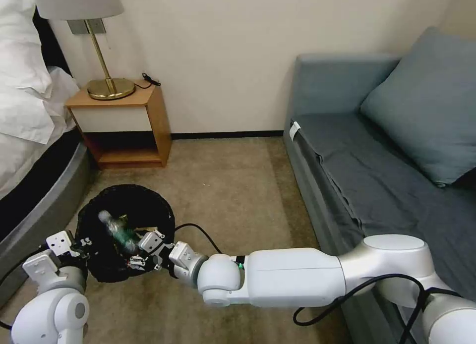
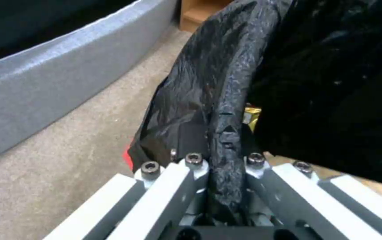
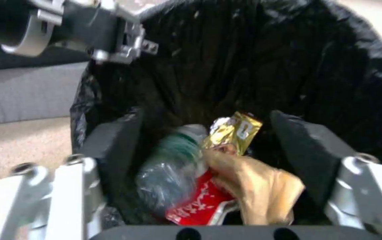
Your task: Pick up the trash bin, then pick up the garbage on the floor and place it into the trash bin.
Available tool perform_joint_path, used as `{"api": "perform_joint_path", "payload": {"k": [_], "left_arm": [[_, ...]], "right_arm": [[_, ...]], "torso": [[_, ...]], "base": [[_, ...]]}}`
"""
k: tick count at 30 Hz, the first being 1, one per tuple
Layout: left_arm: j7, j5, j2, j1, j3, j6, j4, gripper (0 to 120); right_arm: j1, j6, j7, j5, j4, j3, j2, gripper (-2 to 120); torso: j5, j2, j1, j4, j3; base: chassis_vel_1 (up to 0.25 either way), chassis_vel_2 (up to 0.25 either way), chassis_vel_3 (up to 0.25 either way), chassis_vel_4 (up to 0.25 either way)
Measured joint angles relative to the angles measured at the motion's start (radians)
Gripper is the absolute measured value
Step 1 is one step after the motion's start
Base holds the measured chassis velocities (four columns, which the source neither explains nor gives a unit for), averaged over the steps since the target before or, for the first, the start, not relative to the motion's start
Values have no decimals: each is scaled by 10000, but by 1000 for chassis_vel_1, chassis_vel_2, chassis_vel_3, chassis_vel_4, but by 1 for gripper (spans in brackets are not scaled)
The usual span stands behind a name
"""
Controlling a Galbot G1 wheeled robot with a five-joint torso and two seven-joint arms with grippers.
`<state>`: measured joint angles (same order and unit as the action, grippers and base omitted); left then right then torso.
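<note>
Round black-bagged trash bin [image 1: 126,205] holds clear green-label bottle [image 3: 168,166], red-white packet [image 3: 195,203], tan paper bag [image 3: 257,186], yellow wrapper [image 3: 235,130]. Left gripper [image 2: 224,173] jaws clamp bin rim; right gripper [image 3: 217,160] jaws spread over bin mouth.

Beige carpet floor [image 1: 233,185] (short pile), under nightstand [image 1: 124,123] and grey sofa [image 1: 377,185].

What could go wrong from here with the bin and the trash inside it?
The left gripper pinches only the trash bin's thin bagged rim, so the liner may slip or tear. The right gripper sits open just over the bottle, packet and paper bag; its jaws could snag the liner.
</note>
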<state>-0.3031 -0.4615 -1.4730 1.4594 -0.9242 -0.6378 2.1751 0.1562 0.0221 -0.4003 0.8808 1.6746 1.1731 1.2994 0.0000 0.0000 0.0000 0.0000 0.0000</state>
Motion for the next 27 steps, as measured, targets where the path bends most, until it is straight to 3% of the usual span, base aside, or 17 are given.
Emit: {"api": "perform_joint_path", "payload": {"k": [4,7,9,11,12,15,19,27], "left_arm": [[-50,-159,-10,0,40,-32,-37,2],[-170,-513,-12,1,67,-106,-94,2],[-441,-1220,-6,12,75,-240,-145,2],[-932,-2583,28,39,79,-520,-246,2],[-932,-2583,28,39,79,-520,-246,2],[-1368,-3802,40,92,60,-756,-487,2],[-1563,-4296,36,157,30,-811,-867,2],[-1552,-4250,27,219,15,-791,-1267,2]], "right_arm": [[20,-2,-38,-193,233,-569,-130,95],[-55,64,-113,-165,513,-1073,-234,99],[-207,114,-146,-122,841,-1523,-415,99],[-333,173,-153,-56,1236,-1869,-680,99],[-333,173,-153,-56,1236,-1869,-680,99],[-357,228,-188,-11,1564,-2033,-1036,99],[-205,230,-216,-128,1663,-2059,-1272,99],[84,194,-230,-299,1643,-2247,-1446,98]], "torso": [[1,0,0,0,0],[1,0,0,1,0],[1,0,0,0,0],[2,0,0,1,0],[2,0,0,1,0],[1,0,0,-3,0],[1,0,0,-1,0],[1,0,0,0,0]], "base": [[0,0,0,0],[0,0,0,0],[0,0,0,0],[0,0,0,0],[0,0,0,0],[0,0,0,0],[0,0,0,0],[0,0,0,0]]}}
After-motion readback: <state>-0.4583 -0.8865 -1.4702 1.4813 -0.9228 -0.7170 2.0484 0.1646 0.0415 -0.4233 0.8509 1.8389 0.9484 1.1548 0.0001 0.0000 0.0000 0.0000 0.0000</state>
